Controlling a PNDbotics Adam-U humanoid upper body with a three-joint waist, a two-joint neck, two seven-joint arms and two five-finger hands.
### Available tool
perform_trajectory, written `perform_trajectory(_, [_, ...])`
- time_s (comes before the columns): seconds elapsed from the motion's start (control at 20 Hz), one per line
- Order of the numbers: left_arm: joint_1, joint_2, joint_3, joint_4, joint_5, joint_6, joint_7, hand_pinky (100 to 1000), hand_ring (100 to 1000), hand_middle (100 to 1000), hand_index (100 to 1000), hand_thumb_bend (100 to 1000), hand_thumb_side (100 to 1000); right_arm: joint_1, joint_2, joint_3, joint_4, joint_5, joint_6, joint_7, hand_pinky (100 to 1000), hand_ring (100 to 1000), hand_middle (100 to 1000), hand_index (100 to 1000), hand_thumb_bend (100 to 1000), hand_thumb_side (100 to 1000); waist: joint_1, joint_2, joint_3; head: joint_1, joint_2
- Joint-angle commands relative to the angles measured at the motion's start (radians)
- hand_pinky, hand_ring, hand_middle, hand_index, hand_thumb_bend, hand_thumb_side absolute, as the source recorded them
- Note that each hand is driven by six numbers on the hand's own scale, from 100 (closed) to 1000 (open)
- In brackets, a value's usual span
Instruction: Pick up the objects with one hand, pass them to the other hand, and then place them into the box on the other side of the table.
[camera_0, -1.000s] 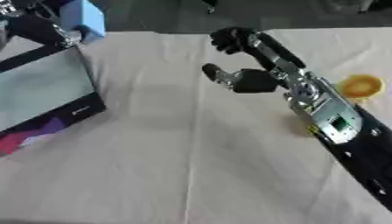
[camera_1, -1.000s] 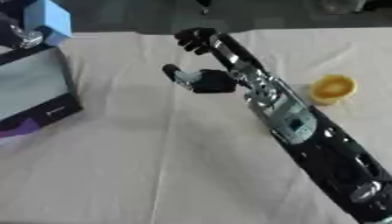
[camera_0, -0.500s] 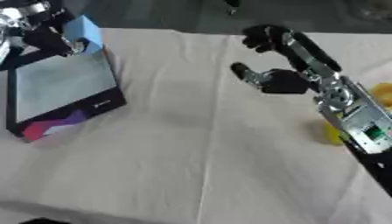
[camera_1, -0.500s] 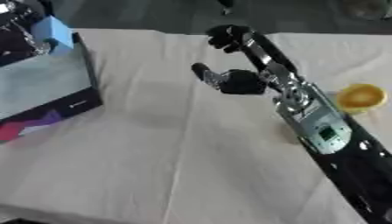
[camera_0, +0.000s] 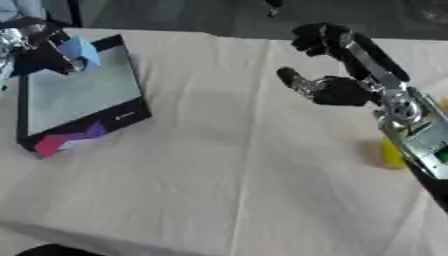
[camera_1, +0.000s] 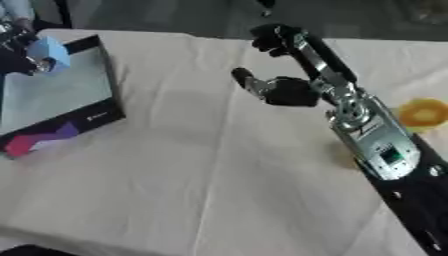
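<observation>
At the far left of the cloth-covered table (camera_0: 219, 165), the robot's left hand (camera_0: 26, 42), silver and black, was above the far corner of the flat black box with a pale grey inside and a pink and purple pattern on its near edge (camera_0: 79, 95). Its fingers were closed around a small light blue block (camera_0: 80, 50), which was over the box's far rim and seemingly not yet inside. The block looked rigid and light, with flat faces, so I judge it easy to pinch on two opposite sides and unlikely to break if let go low over the box. The right hand (camera_1: 284, 67), black, was raised over the middle far part of the table with fingers curled but apart from the thumb, and it held nothing. A round yellow-orange object (camera_1: 423, 113) lay on the right, near the right forearm; it appeared smooth, maybe slippery, so taking it around the widest part seems safest.
</observation>
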Motion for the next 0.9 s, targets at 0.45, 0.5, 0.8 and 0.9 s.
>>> perform_trajectory(0.45, [-0.025,0.012,0.021,0.044,-0.061,-0.019,-0.002,874,866,812,885,782,472,-0.015,-0.023,-0.018,-0.017,-0.005,0.0,-0.004,805,779,695,820,399,385,-0.007,0.0,-0.002,0.0,-0.001])
perform_trajectory(0.5, [-0.025,0.012,0.021,0.043,-0.063,-0.02,-0.002,873,866,811,885,784,470,-0.015,-0.024,-0.018,-0.017,-0.005,0.0,-0.005,805,779,694,820,399,384,-0.007,0.0,-0.002,-0.002,-0.001])
perform_trajectory(0.8, [-0.021,0.013,0.038,0.005,-0.049,-0.011,0.033,862,854,798,871,701,464,-0.013,-0.03,-0.029,-0.026,-0.008,-0.002,-0.014,805,779,694,820,398,380,-0.009,-0.003,-0.002,-0.042,-0.001])
perform_trajectory(0.9, [-0.017,0.013,0.043,-0.031,-0.029,-0.003,0.063,853,845,791,861,660,460,-0.015,-0.039,-0.035,-0.033,-0.009,0.0,-0.018,807,781,696,821,400,379,-0.011,-0.003,-0.002,-0.069,-0.001])
